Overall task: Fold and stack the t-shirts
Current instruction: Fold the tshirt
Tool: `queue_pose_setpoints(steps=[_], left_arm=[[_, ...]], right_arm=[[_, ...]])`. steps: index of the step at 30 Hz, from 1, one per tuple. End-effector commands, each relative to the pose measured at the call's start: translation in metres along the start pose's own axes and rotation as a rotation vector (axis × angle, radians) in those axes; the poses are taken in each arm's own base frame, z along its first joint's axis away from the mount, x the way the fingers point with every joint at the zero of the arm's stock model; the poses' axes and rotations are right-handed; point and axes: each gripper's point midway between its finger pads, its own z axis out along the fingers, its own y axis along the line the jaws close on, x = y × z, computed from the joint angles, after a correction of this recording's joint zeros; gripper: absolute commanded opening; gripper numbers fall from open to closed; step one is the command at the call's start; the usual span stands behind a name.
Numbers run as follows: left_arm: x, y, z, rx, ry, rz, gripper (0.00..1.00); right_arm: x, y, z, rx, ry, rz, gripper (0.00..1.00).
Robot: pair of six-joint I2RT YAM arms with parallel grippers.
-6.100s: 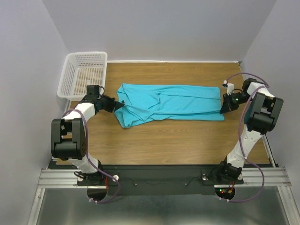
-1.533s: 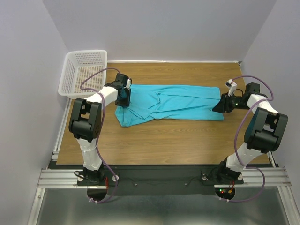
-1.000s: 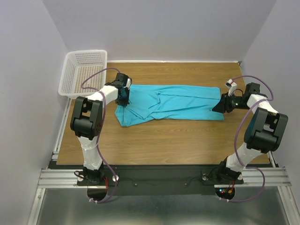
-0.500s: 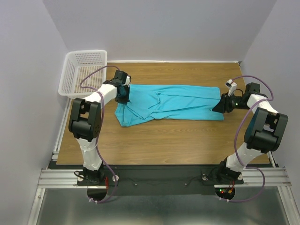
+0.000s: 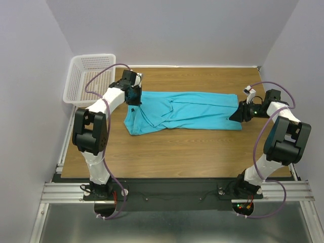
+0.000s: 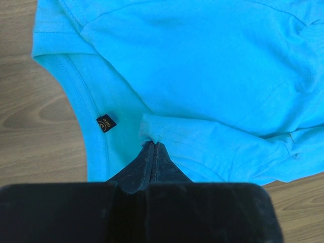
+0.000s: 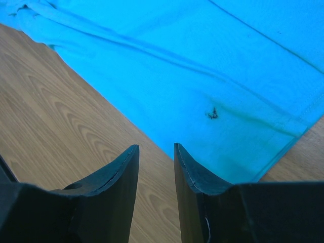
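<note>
From above, the turquoise t-shirt (image 5: 192, 110) is lying lengthwise across the far half of the table (image 5: 177, 152), a broad band of wood showing along its near edge. A white mesh basket (image 5: 76, 86) is sitting at the far-left corner, apart from it. At the left wrist, the left gripper (image 6: 153, 148) is clenching a fabric fold beside the neck label (image 6: 106, 122). At the right wrist, the right gripper (image 7: 156, 152) is hanging, jaws parted and grasping nothing, just beside the hem corner.
</note>
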Motion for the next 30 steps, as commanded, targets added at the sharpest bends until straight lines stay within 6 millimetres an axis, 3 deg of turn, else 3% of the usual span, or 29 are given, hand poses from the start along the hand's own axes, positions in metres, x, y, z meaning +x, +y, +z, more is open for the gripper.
queue_pose_setpoints(steps=[1,10,30], left_arm=[[-0.041,-0.015,-0.023,0.068,-0.099,0.011,0.0],[-0.055,-0.028,-0.022,0.109,-0.111,0.069,0.0],[-0.073,-0.028,-0.024,0.085,-0.148,0.101,0.0]], right_arm=[[-0.005,0.005,-0.003,-0.003,-0.01,-0.036,0.4],[0.004,-0.003,0.001,0.015,0.023,-0.003,0.4],[0.068,-0.054,0.015,0.21,0.276,0.149,0.32]])
